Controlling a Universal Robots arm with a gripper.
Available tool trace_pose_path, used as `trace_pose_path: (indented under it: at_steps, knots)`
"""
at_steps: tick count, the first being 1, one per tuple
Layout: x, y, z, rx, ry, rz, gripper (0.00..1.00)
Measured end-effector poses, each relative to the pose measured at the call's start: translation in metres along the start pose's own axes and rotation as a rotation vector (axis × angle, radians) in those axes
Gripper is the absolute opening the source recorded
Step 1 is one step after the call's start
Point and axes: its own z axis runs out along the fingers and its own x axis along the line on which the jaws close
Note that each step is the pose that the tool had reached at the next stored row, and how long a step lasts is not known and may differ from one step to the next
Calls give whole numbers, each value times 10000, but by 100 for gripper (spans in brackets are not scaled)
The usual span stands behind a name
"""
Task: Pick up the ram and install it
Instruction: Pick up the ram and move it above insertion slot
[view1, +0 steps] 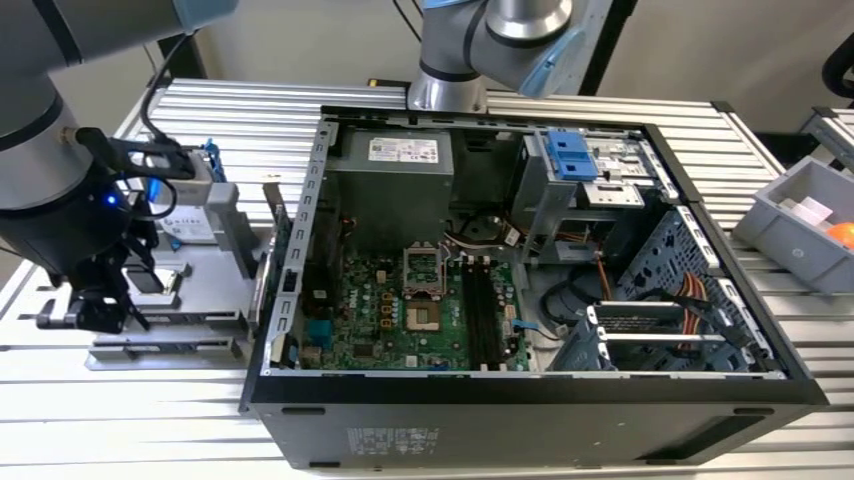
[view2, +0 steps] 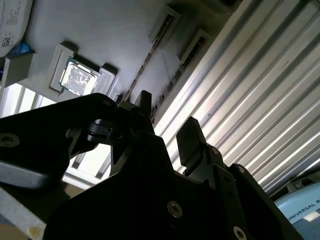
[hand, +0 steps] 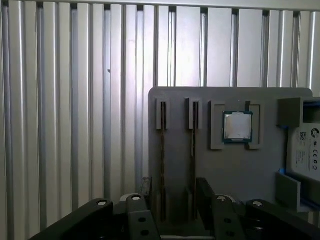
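My pincer (hand: 175, 192) hangs with its fingers apart and nothing held, over the grey holder (hand: 175, 125). The holder lies on the slatted table (hand: 60, 100) towards the table's edge at the exterior view's left, beside the open computer case (view1: 534, 395). The ram (hand: 163, 150) stands on edge in a slot of that holder, with a second stick (hand: 193, 145) in the slot just beside it.

I judge the ram light and stiff but brittle: a thin board that will snap rather than bend. I would take it across its two flat faces near the middle of the upper edge, keeping clear of the contact edge down in the slot. With the neighbour so near, one finger must pass between the two sticks.

The hard drive (hand: 305, 150) at the holder's edge carries a white label, and so does the power supply (view1: 403, 150) in the case. I cannot make out the print on either. The square chip (hand: 237, 126) shows no writing I can read.
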Motion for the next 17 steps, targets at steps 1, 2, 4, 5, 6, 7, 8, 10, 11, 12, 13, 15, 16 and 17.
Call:
trace_pose_path:
  at_steps: [1,2,4,5,6,7,8,10,11,12,13,15,16,17]
  knots:
    - [0,0,7,1,0,0,100]
    - [0,0,13,0,0,1,100]
    - [1,0,27,1,-1,1,100]
    - [2,-1,33,0,0,0,100]
    - [2,0,40,1,0,1,100]
    - [2,-1,47,0,0,0,100]
    - [2,-1,53,0,0,0,100]
    - [4,-1,64,-1,1,2,100]
    - [7,0,69,-1,1,2,100]
    - [10,-1,75,1,-1,1,100]
    - [14,-1,80,1,-1,1,100]
    - [21,-1,92,1,-1,1,100]
    - [22,-1,98,1,-1,2,100]
    - [23,-1,105,1,-1,2,100]
